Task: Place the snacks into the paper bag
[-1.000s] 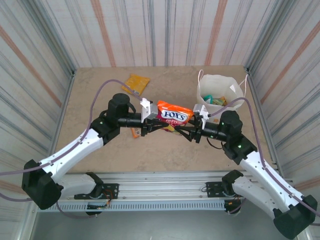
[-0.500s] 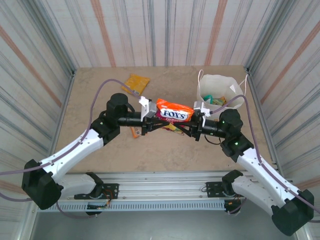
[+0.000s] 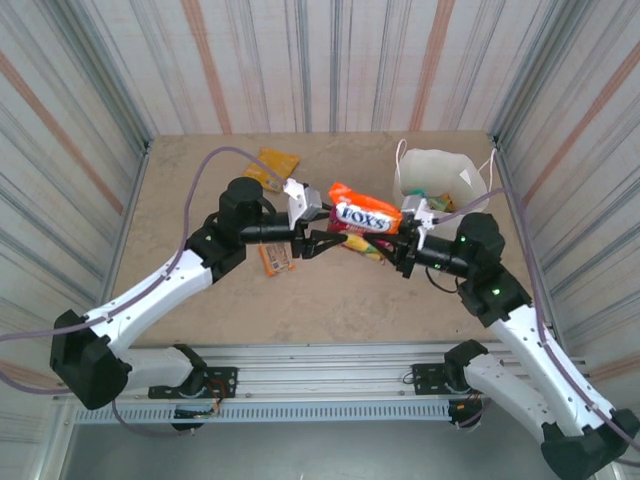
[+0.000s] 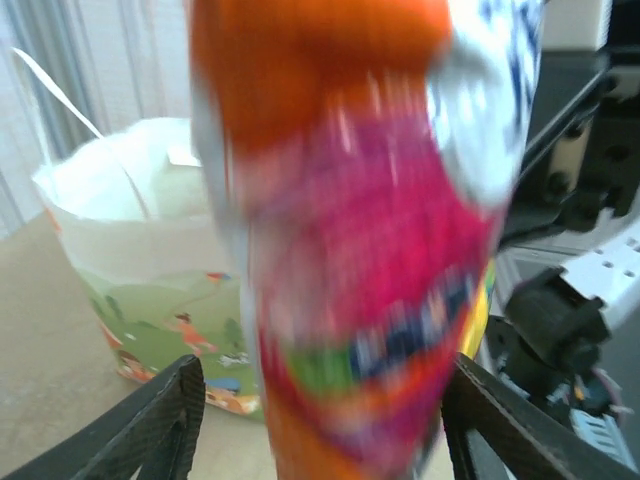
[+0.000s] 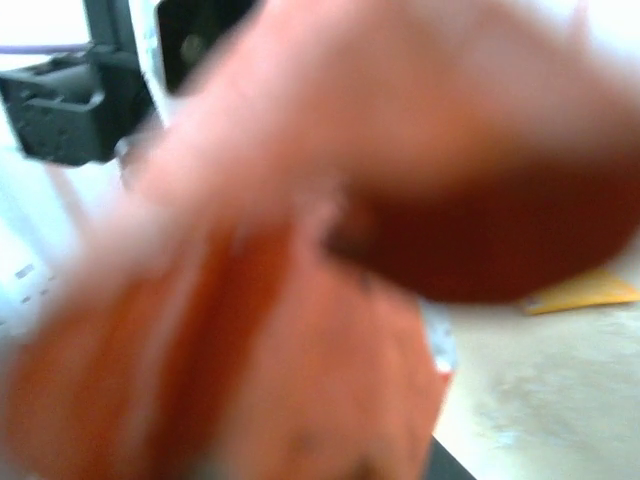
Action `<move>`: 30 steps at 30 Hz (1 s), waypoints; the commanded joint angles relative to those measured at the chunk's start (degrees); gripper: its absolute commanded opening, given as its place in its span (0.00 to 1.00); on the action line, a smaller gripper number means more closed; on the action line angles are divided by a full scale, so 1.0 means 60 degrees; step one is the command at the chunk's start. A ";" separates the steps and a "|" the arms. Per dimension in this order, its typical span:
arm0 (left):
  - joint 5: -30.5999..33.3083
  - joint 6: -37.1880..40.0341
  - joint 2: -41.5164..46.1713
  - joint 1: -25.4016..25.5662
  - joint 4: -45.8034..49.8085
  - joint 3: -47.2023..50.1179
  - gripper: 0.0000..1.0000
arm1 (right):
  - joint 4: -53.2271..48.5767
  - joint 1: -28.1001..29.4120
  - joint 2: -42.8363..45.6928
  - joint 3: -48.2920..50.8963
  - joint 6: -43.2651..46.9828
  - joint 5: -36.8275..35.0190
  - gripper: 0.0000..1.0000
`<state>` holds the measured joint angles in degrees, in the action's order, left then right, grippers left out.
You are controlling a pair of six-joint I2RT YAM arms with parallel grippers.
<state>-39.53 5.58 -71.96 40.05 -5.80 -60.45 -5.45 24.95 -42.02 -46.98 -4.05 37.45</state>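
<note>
Just beside the paper bag [image 3: 440,178], our right pincer [image 3: 395,248] pinches the Fox's candy bag [image 3: 365,217]; our left pincer [image 3: 325,241] stands spread.

The one brand that can be read is "FOX'S", in dark blue capitals on a white panel across the candy bag [image 3: 365,216], just left of the paper bag [image 3: 408,190] in the top view. Smaller print under it is too small to read. In the left wrist view the candy bag's lettering is blurred.
</note>
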 commanded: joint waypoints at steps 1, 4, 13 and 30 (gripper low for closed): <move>0.0987 -0.0154 -0.0486 0.0190 0.0118 -0.0782 0.68 | -0.1679 -0.0749 0.0175 -0.1245 0.0863 -0.1156 0.10; 0.1348 -0.0143 -0.1089 0.0363 0.0237 -0.1477 0.68 | -0.2353 -0.1604 -0.0101 -0.2060 0.0953 -0.1548 0.09; 0.2575 -0.1120 -0.3013 0.0678 0.0151 -0.3403 0.67 | -0.2807 -0.3654 -0.1386 -0.4155 -0.0278 -0.2108 0.10; 0.3369 -0.2243 -0.6297 0.1197 0.0463 -0.6858 0.65 | -0.5859 -0.4226 -0.3366 -0.5972 -0.0279 -0.4012 0.11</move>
<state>-21.91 -6.50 -107.98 46.70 -4.14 -97.47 -37.87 -0.03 -61.69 -80.16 -5.96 15.75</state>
